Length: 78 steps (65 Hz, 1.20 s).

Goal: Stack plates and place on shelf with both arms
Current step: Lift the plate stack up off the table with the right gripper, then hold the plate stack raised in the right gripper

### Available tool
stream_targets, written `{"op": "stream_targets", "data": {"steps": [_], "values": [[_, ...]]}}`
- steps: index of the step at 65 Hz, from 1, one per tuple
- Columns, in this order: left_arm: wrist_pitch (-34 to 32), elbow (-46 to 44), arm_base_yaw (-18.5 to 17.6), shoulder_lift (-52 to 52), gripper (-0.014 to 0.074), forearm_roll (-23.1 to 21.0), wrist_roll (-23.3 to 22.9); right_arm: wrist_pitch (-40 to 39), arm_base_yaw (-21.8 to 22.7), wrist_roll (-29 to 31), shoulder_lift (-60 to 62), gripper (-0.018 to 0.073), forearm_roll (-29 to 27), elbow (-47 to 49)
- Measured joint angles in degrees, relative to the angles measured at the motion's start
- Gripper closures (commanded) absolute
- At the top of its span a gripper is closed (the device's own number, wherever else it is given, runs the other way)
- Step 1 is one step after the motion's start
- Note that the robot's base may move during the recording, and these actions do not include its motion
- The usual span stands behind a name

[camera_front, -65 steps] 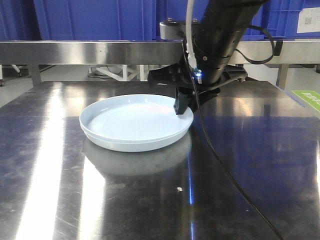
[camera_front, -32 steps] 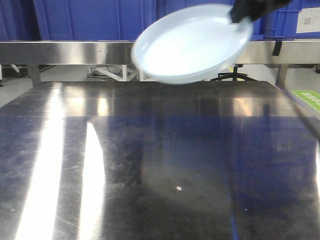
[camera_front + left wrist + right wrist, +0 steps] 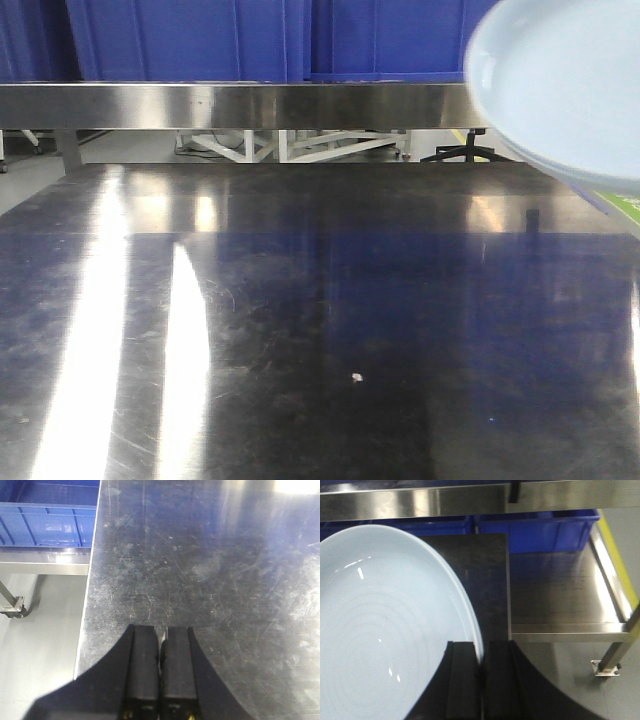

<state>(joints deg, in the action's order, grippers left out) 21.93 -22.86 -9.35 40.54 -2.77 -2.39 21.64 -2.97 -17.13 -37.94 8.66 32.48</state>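
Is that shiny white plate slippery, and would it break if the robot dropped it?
Probably slippery: the plate is glossy, with bright glints, and the right tool pinches only its thin rim. It looks stiff, holding its round shape though gripped at one edge. It might crack if dropped on the steel table, but I can't tell its material.

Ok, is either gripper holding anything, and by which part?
The right gripper pinches the plate by its rim, at the edge nearest the wrist camera. The left gripper is shut, holding nothing.

Scratched dark steel tabletop (image 3: 300, 330) bears one tiny white speck (image 3: 356, 377).
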Motion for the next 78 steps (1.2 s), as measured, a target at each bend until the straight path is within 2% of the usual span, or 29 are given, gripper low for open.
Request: {"op": "stream_targets", "data": {"steps": [9, 15, 49, 78], "values": [[0.0, 0.0, 0.0, 0.0, 0.051, 0.0, 0.0, 1.3, 2.1, 0.0, 10.8, 0.053, 0.0, -6.5], [0.0, 0.0, 0.0, 0.0, 0.051, 0.0, 0.0, 1.7, 2.2, 0.0, 13.6, 0.053, 0.0, -8.7], [0.1, 0.0, 0.0, 0.0, 0.051, 0.0, 0.0, -0.6, 2.2, 0.1, 14.1, 0.053, 0.0, -9.3], [0.1, 0.0, 0.0, 0.0, 0.051, 0.0, 0.0, 3.7, 2.2, 0.1, 14.1, 0.053, 0.0, -9.3]]}}
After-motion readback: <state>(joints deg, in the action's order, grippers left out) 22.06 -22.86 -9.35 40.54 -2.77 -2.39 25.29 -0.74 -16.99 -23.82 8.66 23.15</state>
